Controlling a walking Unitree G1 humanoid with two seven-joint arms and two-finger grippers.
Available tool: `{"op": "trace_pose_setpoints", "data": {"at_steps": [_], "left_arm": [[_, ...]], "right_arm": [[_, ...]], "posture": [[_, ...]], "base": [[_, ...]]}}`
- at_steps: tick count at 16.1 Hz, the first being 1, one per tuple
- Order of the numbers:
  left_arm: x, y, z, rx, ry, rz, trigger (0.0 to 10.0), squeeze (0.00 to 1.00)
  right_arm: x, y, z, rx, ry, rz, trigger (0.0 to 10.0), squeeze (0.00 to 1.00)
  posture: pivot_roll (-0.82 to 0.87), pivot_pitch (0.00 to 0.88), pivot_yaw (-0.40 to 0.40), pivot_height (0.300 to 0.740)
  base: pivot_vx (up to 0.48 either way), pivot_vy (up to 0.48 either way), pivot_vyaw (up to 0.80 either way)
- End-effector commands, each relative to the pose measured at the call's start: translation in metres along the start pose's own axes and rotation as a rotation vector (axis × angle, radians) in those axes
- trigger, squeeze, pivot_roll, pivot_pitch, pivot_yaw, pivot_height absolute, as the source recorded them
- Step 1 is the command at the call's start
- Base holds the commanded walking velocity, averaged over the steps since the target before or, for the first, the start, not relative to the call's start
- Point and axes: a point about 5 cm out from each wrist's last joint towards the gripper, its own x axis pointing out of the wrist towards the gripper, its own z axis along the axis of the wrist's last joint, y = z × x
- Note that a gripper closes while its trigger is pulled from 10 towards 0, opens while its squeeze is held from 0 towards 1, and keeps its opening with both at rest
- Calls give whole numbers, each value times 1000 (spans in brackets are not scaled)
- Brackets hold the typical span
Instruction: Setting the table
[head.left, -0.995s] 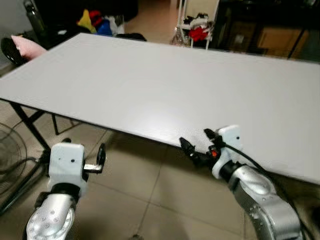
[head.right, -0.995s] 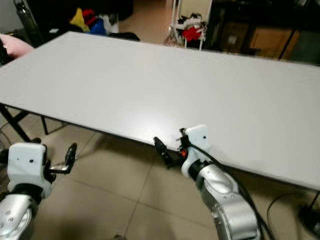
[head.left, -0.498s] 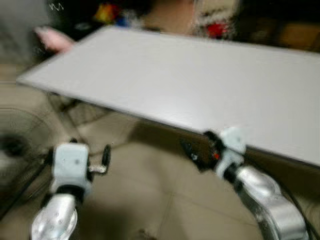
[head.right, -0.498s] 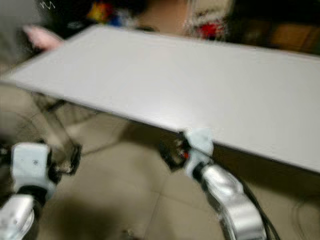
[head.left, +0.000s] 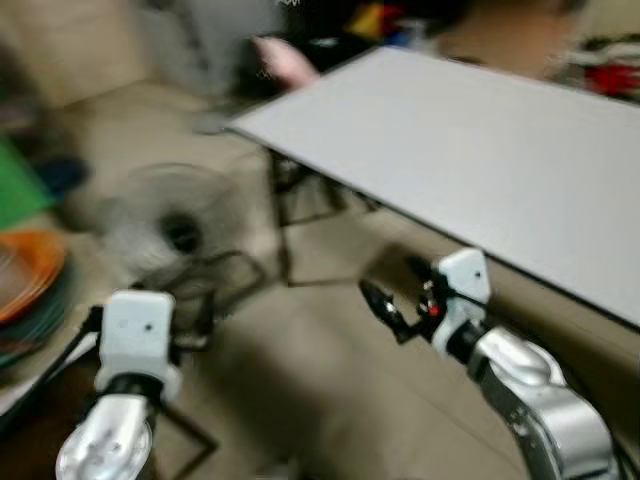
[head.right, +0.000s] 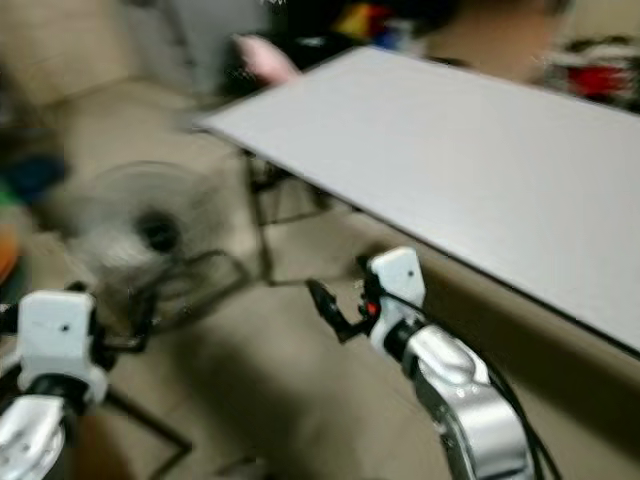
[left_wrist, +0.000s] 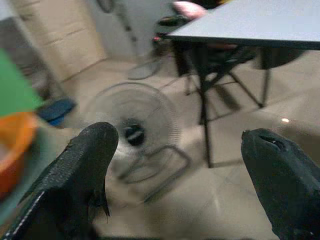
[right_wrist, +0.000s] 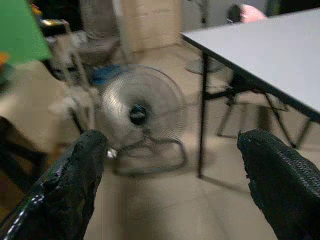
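The white table (head.left: 480, 140) stands to my right, its top bare, and the head views are blurred. At the far left a stack of orange dishes (head.left: 25, 275) rests on a light surface, too blurred to tell more. My left gripper (left_wrist: 177, 142) hangs low on my left, open, nothing between its fingers (left_wrist: 90, 150). My right gripper (head.left: 393, 285) is held out below the table's near edge, also open and empty, with its fingers (right_wrist: 85, 155) wide apart.
A floor fan (head.left: 175, 225) with a wire stand sits on the tiled floor ahead, left of the table's black legs (head.left: 280, 225). A pink object (head.left: 290, 60) lies past the table's far corner. A green shape (head.left: 20, 185) is at the left edge.
The whole picture has swung: the table has slid to the right and the fan and orange dishes have come into view, so the camera has turned left. Both grippers stay open.
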Motion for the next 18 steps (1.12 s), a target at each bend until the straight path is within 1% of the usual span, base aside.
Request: {"op": "trace_pose_setpoints", "data": {"at_steps": [1, 2, 5, 8, 10, 12, 14, 18], "left_arm": [[1, 2, 3, 9, -12, 4, 10000, 0], [1, 2, 3, 9, -13, 5, 10000, 0], [2, 4, 8, 12, -30, 8, 10000, 0], [4, 6, 28, 49, -97, -10, 10000, 0], [7, 10, 40, 52, -144, -5, 10000, 0], [8, 11, 49, 49, -173, -3, 10000, 0], [8, 12, 52, 38, -179, 3, 10000, 0], [5, 13, 51, 19, -159, 9, 10000, 0]], "right_arm": [[1, 1, 7, 20, -32, -1, 10000, 0], [1, 1, 7, 37, -36, -6, 10000, 0], [2, 4, 17, 45, -72, 0, 10000, 0], [5, 3, 31, 66, -130, -27, 10000, 0], [7, 2, 36, 81, -139, -50, 10000, 0], [9, 4, 40, 90, -142, -42, 10000, 0], [9, 7, 38, 110, -124, -29, 10000, 0], [10, 7, 36, 116, -105, -29, 10000, 0]], "posture": [[-9, 23, 44, 740], [-9, 23, 44, 740], [-8, 23, 43, 740], [6, 24, 32, 740], [10, 22, 25, 740], [15, 22, 21, 740], [20, 16, 14, 740], [22, 13, 11, 740]], "base": [[0, 285, 0], [0, 281, 0], [0, 281, 0], [0, 282, 0], [0, 283, 0], [0, 281, 0], [0, 283, 0], [0, 286, 0]]}}
